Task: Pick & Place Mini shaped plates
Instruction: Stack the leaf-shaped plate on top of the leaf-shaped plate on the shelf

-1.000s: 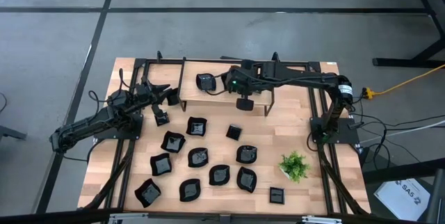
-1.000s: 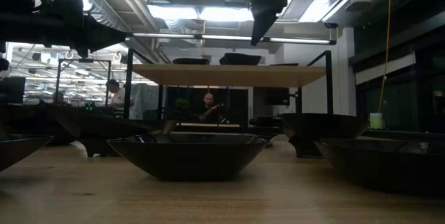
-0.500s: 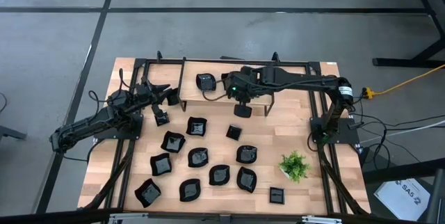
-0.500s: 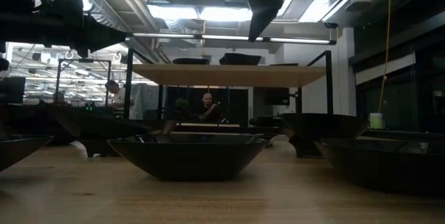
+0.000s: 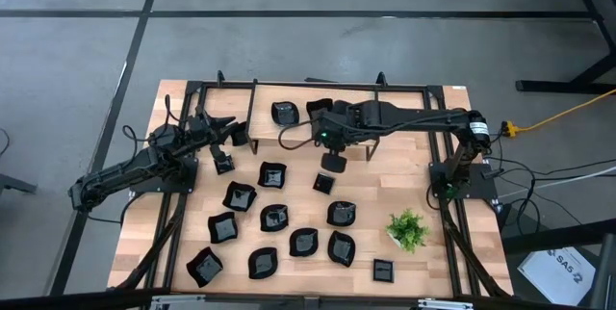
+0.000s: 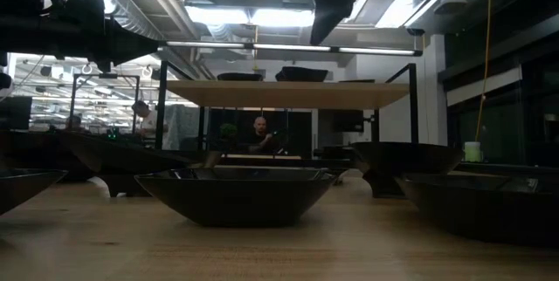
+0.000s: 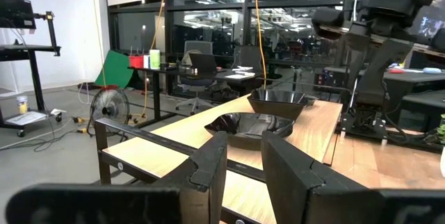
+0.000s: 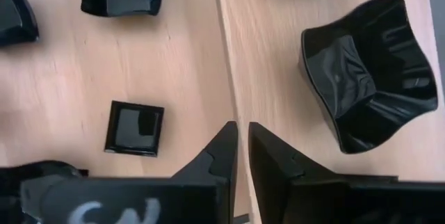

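Several glossy black mini shaped plates (image 5: 275,218) lie on the wooden table; three more (image 5: 286,113) sit on a raised wooden shelf (image 5: 289,135) at the far side. My right gripper (image 5: 334,161) hangs shut and holds nothing, high above the shelf's near edge, pointing steeply down. In its wrist view its fingers (image 8: 241,144) stand over that edge, between a wavy-edged plate (image 8: 368,78) on the shelf and a small square plate (image 8: 134,128) on the table. My left gripper (image 7: 243,165) waits open at the far left (image 5: 234,134), level, facing the shelf.
A small green potted plant (image 5: 408,229) stands at the near right. Black frame rails (image 5: 183,185) run along both sides of the table. The shelf's posts (image 6: 410,106) stand on the table. People show in the room beyond (image 6: 261,133).
My right gripper has swung from over the shelf toward the table's near edge and has rolled a little, still shut and holding nothing. No plate has moved.
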